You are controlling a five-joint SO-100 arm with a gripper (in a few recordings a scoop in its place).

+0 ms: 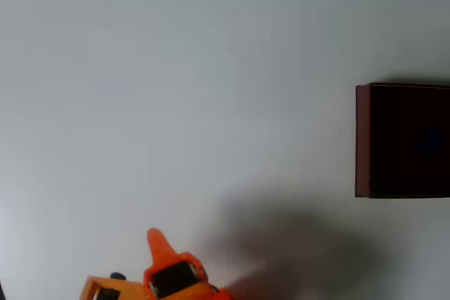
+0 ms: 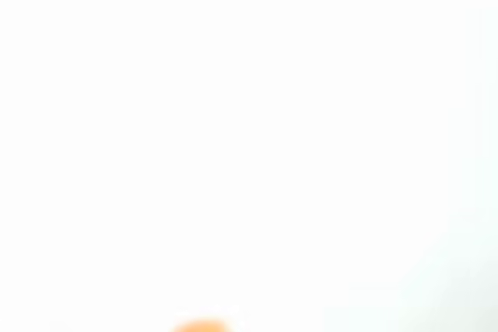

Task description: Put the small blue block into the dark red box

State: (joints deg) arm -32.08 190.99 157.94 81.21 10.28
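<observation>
Risk lies mostly in what cannot be made out. Overhead, the orange two-finger gripper (image 1: pixel 156 238) sits at about seven o'clock near the frame's bottom edge, one pointed finger showing; whether it is spread or closed, or carrying anything, I cannot tell. The large square dark red box (image 1: pixel 362 138) with its near-black interior stands at three o'clock, well apart across the bare pale grey worktop (image 1: pixel 176 89). A faint bluish smudge (image 1: pixel 430 142) inside may be the small blue block, already delivered; if not, a blind search could wander.
</observation>
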